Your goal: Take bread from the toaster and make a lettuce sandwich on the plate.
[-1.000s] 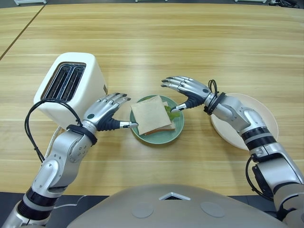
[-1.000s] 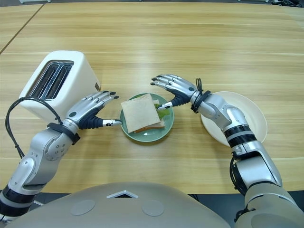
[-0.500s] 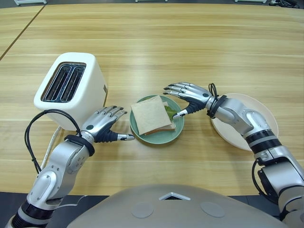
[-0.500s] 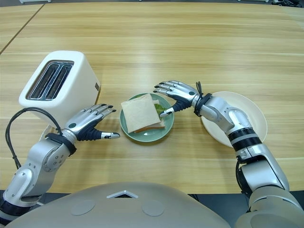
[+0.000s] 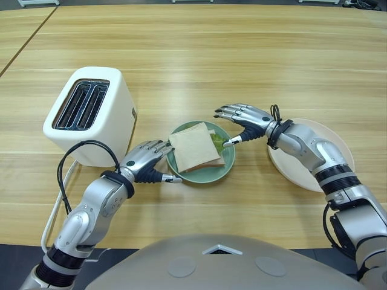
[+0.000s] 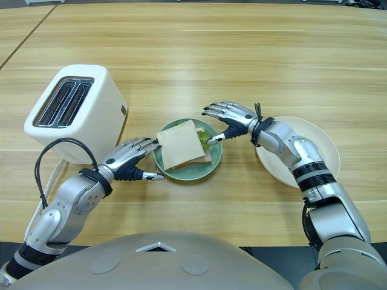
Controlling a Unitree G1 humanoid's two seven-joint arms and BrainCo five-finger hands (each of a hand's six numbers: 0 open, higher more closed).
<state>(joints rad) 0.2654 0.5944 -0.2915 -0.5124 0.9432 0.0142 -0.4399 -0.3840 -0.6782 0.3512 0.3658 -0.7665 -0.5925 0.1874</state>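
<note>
Green plate [image 5: 204,177] carries sandwich [image 5: 195,147], corner pointing away; left hand [image 5: 144,162] and right hand [image 5: 245,116] splayed.

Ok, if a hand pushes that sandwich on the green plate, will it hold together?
Probably not: the top white bread slice sits skewed over the green lettuce, so it may slide. The green plate might skid on the smooth wooden table.

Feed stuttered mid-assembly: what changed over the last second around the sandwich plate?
The left robot hand drew back toward the robot, then came in again at the green plate's left rim, lower than before. The right robot hand slid slightly right, thumb by the lettuce. Neither holds anything. The sandwich shifted slightly right; toaster and white plate stayed put.
</note>
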